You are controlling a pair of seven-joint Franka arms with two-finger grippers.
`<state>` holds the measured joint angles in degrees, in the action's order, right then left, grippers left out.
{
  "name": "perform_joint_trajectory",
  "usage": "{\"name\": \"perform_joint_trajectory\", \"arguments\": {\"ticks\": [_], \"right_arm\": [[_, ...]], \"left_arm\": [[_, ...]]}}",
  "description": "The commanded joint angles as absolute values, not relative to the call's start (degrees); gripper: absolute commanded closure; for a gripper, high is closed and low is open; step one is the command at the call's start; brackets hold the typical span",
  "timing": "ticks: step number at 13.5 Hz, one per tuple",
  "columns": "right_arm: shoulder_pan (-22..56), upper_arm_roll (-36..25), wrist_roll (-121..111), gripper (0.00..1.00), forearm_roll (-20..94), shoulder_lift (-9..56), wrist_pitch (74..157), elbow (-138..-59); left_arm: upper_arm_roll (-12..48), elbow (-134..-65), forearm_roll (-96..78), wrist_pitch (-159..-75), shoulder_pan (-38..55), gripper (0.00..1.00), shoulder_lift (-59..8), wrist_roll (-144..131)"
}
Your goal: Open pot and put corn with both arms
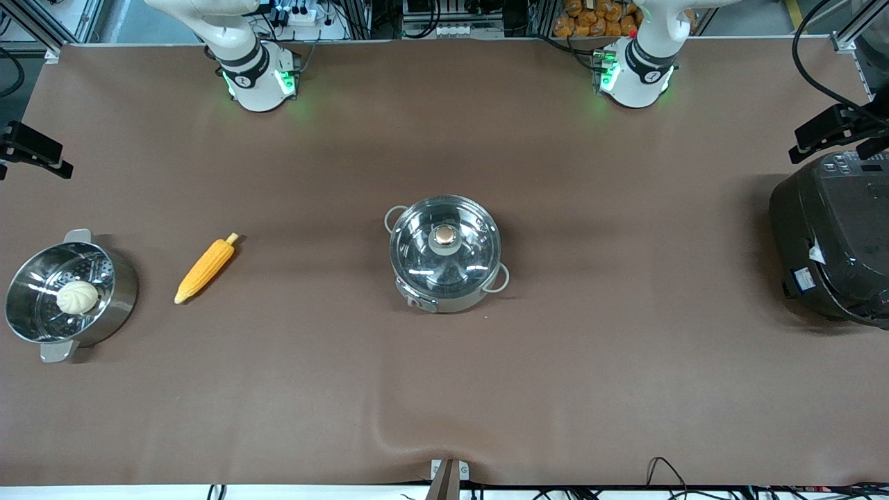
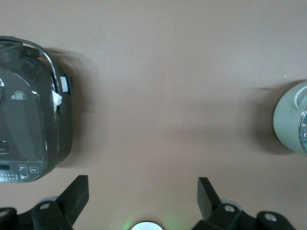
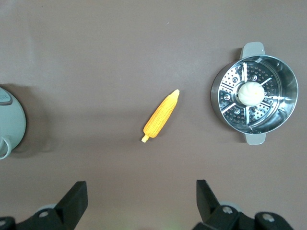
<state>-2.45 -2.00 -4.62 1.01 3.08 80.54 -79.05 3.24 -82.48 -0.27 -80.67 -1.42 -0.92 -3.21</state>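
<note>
The steel pot [image 1: 448, 303] stands mid-table with its glass lid [image 1: 467, 244] on, the lid's knob [image 1: 443, 237] at the centre. The corn [image 1: 205, 269] lies on the mat toward the right arm's end, apart from the pot. In the right wrist view the corn [image 3: 160, 122] lies on the mat with the right gripper [image 3: 141, 194] open and empty high above the mat; the pot's edge [image 3: 9, 120] shows too. The left gripper [image 2: 142, 191] is open and empty high over bare mat, with the pot's edge [image 2: 290, 117] in view. Both hands show at the edges of the front view.
A steel steamer pot [image 1: 126, 292] with a white bun [image 1: 76, 296] in it stands at the right arm's end, beside the corn; it also shows in the right wrist view [image 3: 284, 79]. A black rice cooker [image 1: 833, 243] stands at the left arm's end, also in the left wrist view [image 2: 29, 110].
</note>
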Motion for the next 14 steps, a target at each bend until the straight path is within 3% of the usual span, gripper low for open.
{"name": "perform_joint_trajectory", "arguments": {"ticks": [1, 5, 9, 12, 14], "right_arm": [[-3.2, -1.0, -3.6, 0.0, 1.8, 2.9, 81.9, -80.1], [-3.3, -1.0, -1.9, 0.0, 4.2, 3.1, 94.3, -91.6], [-5.2, -1.1, 0.8, 0.0, 4.0, 8.3, 97.0, -97.0], [-7.1, -1.1, 6.3, 0.0, 4.5, 8.1, 114.5, -110.4], [-7.1, -1.1, 6.3, 0.0, 4.4, 10.4, 115.5, -111.2]], "left_arm": [[7.3, -82.1, 1.1, -81.6, 2.1, 0.0, -6.0, -3.9], [8.3, -78.9, 1.7, -87.6, 14.9, 0.0, -13.9, -27.9], [7.8, -73.5, 1.8, -91.6, 24.8, 0.0, -20.9, -48.7], [8.3, -72.3, 1.6, -97.6, 30.2, 0.0, -25.9, -61.9], [8.3, -70.0, 1.5, -99.3, 33.0, 0.0, -29.7, -69.0]]}}
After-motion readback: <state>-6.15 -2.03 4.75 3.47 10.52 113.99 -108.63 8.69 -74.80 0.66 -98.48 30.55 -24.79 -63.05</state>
